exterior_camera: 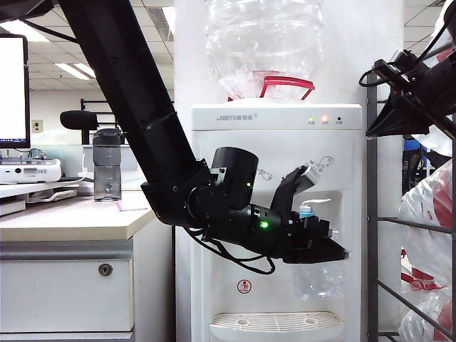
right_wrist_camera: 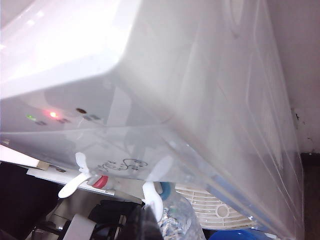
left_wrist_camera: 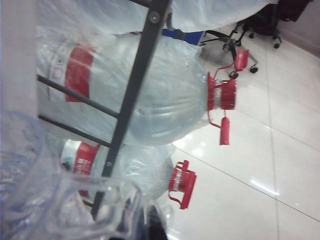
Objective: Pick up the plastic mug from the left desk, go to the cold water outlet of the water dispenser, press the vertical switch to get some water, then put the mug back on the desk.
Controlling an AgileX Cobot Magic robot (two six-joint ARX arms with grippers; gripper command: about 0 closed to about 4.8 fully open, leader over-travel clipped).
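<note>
The clear plastic mug (exterior_camera: 317,279) hangs in front of the water dispenser (exterior_camera: 235,142), below the blue-banded cold water outlet (exterior_camera: 306,211). My left gripper (exterior_camera: 331,251) is shut on the mug from the left. In the left wrist view the mug (left_wrist_camera: 50,200) is a blur beside the dark fingers (left_wrist_camera: 155,229). I cannot tell whether there is water in it. My right gripper (exterior_camera: 372,128) is shut and held high at the dispenser's right. In its wrist view the dark tip (right_wrist_camera: 148,220) lines up with the vertical switch (right_wrist_camera: 152,197) above the mug (right_wrist_camera: 182,220); contact is unclear.
The left desk (exterior_camera: 71,221) carries a smoky-grey bottle (exterior_camera: 107,164) and office gear. A red-banded tap (right_wrist_camera: 100,181) sits beside the blue one. The drip grille (exterior_camera: 274,322) lies under the mug. A dark rack (exterior_camera: 370,214) of spare bottles (left_wrist_camera: 165,95) stands close on the right.
</note>
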